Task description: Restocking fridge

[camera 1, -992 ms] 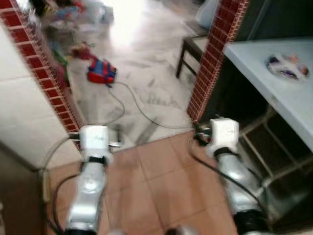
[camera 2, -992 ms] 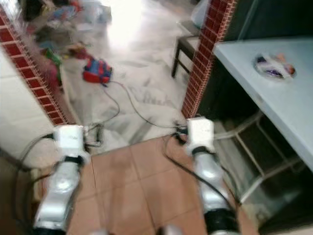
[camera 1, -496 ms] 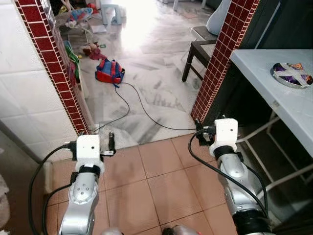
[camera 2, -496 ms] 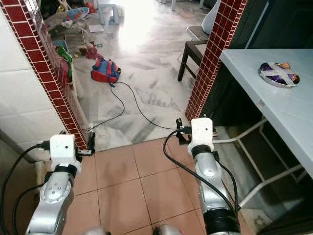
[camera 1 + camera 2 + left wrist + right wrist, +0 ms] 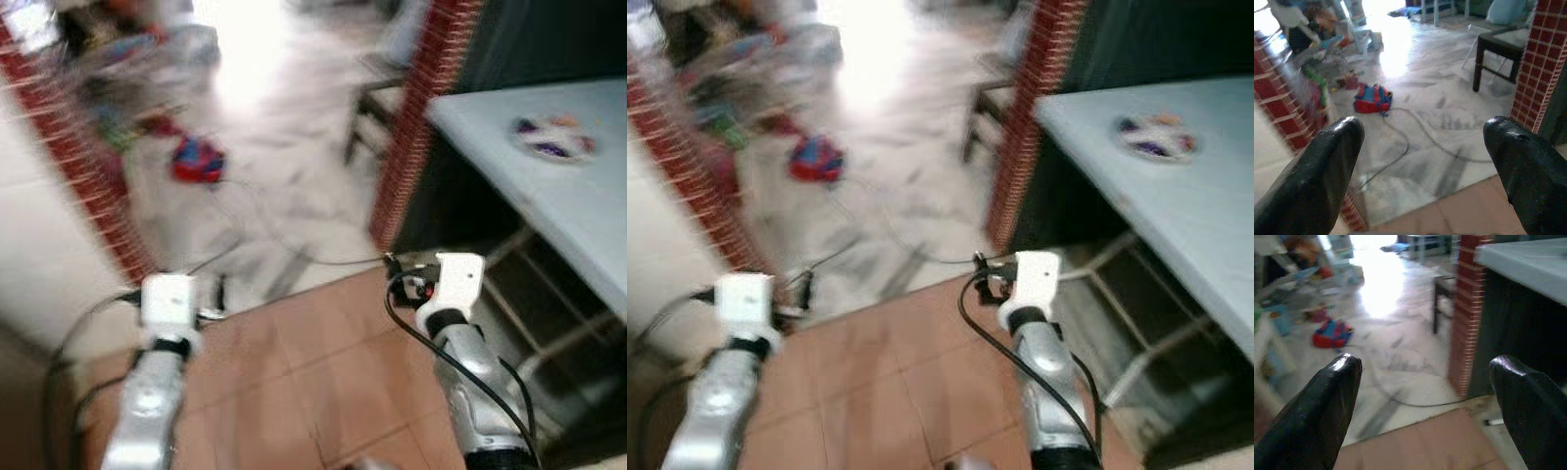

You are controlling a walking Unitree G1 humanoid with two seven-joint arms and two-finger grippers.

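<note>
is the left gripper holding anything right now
No, the left gripper has its two black fingers spread wide apart, with nothing but bare floor and a black cable showing between them.

Open floor ahead between brick pillars (image 5: 407, 127) (cable (image 5: 1400, 142) and bag (image 5: 1372, 99) beyond)

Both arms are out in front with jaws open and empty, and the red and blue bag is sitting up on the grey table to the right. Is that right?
Not quite. The red and blue bag lies on the pale floor beyond the brick pillars, as the left wrist view shows; the grey table carries a plate. The rest holds: left gripper and right gripper are out in front, jaws open and empty.
</note>
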